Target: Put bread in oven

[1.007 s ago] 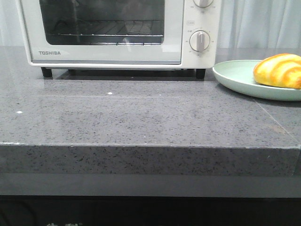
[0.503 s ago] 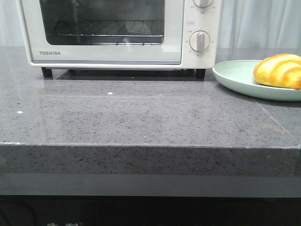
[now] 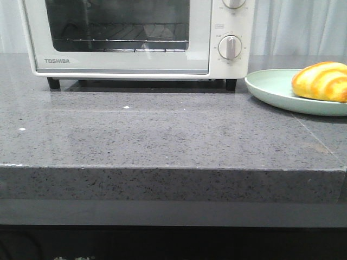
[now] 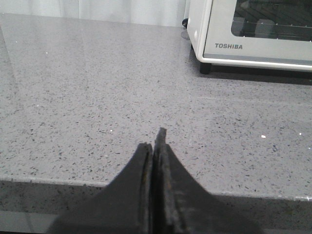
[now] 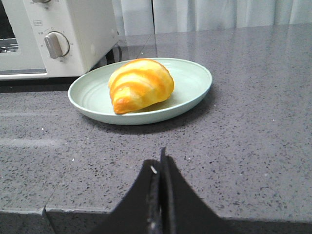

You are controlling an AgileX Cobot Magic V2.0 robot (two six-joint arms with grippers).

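Note:
The bread (image 3: 321,81), a glossy golden-yellow roll with orange-brown ridges, lies on a pale green plate (image 3: 268,86) at the right of the counter. It also shows in the right wrist view (image 5: 140,85). The white Toshiba oven (image 3: 124,64) stands at the back with its glass door closed; its corner shows in the left wrist view (image 4: 253,46). My left gripper (image 4: 156,146) is shut and empty near the counter's front edge, left of the oven. My right gripper (image 5: 161,163) is shut and empty near the front edge, a little short of the plate. Neither gripper shows in the front view.
The grey speckled counter (image 3: 162,135) runs from the oven to a thick front edge. Round knobs (image 3: 230,47) sit on the oven's right panel next to the plate. White curtains (image 3: 303,27) hang behind.

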